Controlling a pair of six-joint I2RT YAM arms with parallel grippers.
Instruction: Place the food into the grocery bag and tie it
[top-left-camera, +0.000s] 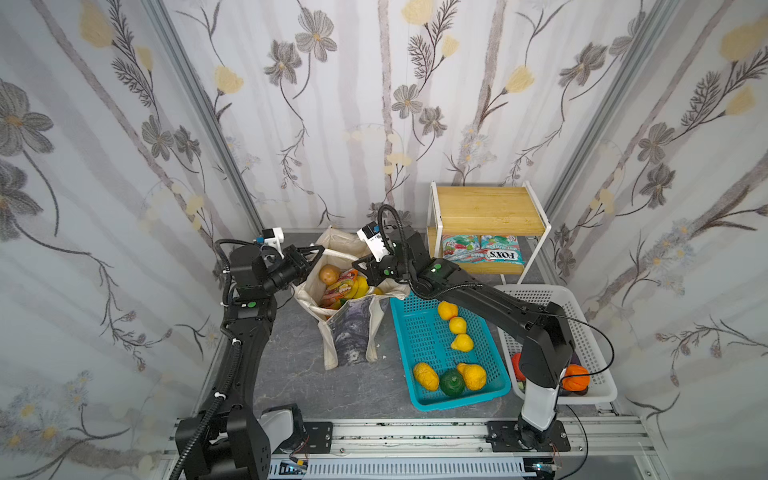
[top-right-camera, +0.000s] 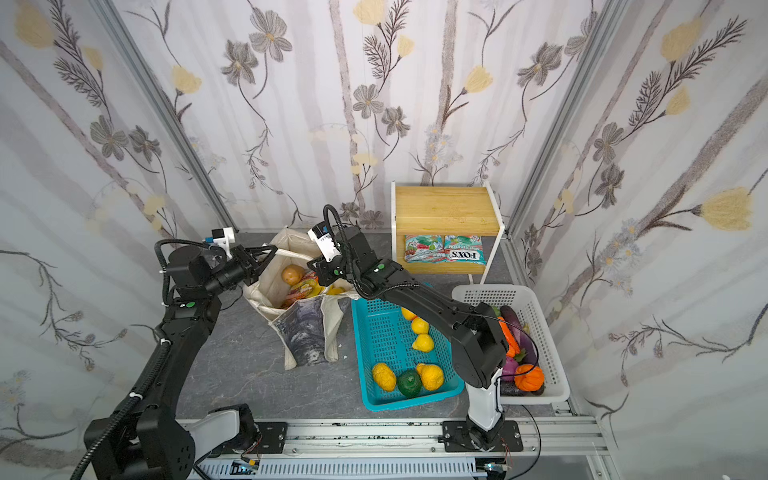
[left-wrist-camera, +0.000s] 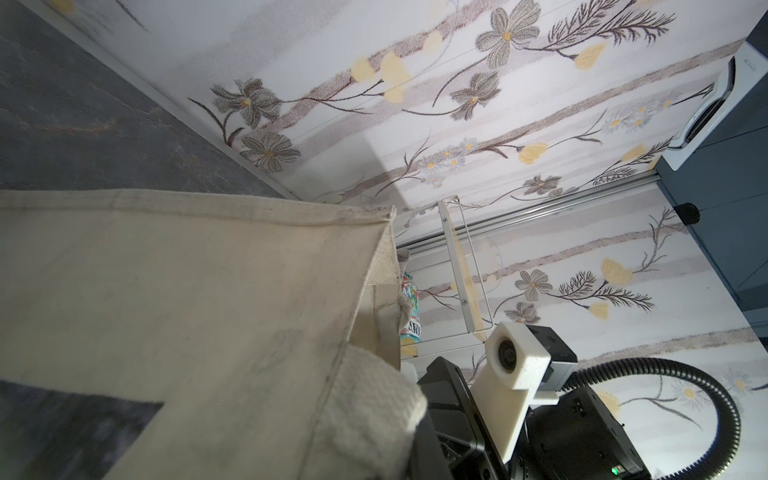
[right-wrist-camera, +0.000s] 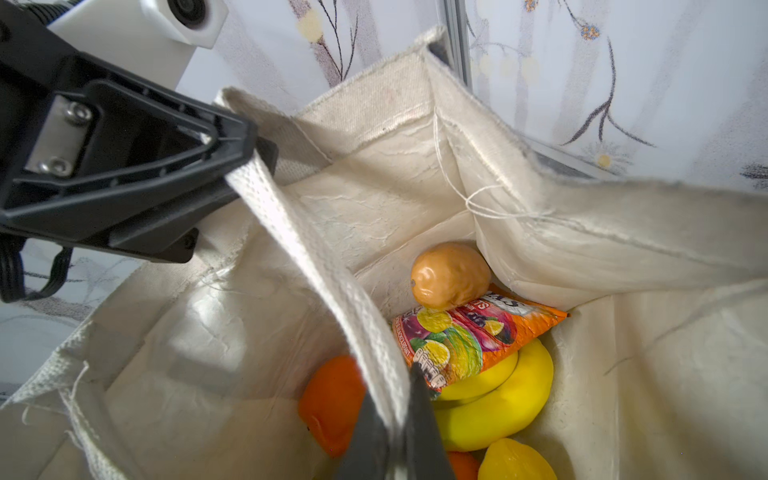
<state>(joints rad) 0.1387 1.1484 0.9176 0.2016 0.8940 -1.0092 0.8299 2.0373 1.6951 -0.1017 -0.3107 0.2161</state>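
Above grocery bag (top-left-camera: 353, 332): arms converging, left claw (right-wrist-camera: 253, 145) opening, right claw (right-wrist-camera: 395, 415) pinching strap (right-wrist-camera: 316, 266).

A: What is set on the grey tabletop (top-left-camera: 299, 374)?
B: A teal mesh basket (top-left-camera: 419, 332), just beside a white mesh basket (top-left-camera: 536, 296); a wooden shelf rack (top-left-camera: 488, 208) is placed behind.
A: What is held in the teal one?
B: A green fruit (top-left-camera: 452, 382) is seen.
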